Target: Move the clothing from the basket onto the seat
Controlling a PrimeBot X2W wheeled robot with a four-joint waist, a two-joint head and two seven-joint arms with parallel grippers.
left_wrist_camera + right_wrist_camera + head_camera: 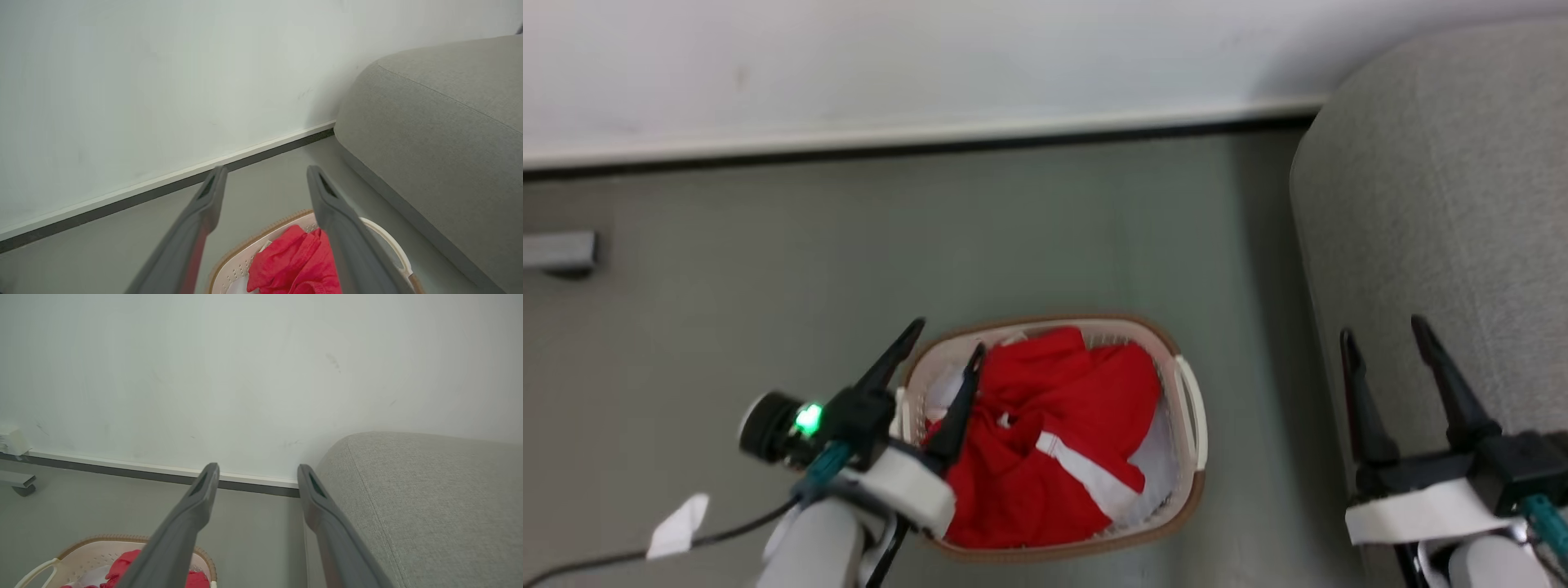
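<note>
1. Two hands show in the head view. The left hand (949,336) hangs at the left edge of the basket (1194,490) with its fingers spread and nothing between them. One finger lies over the floor (1013,229) outside the rim, and the other over the red clothing (1054,408). I cannot tell whether that finger touches the fabric. The clothing is heaped inside the basket, a white stripe showing, with a pale pad (1158,459) under it on the right. The basket stands on the floor near the robot, left of the grey seat (1437,204) and apart from it. The right hand (1383,327) is over the seat's left edge, fingers wide and empty.

2. Left wrist view: the left hand (266,171) is open and holds nothing. Below its fingers sit the far rim of the basket (261,233) and part of the clothing (294,261). The seat (441,122) rises on the right, and the white wall (163,81) stands beyond.

3. Right wrist view: the right hand (258,468) is open and empty, with the seat (429,490) just to its right. The basket (102,538) with the clothing (122,559) lies low on the left.
</note>
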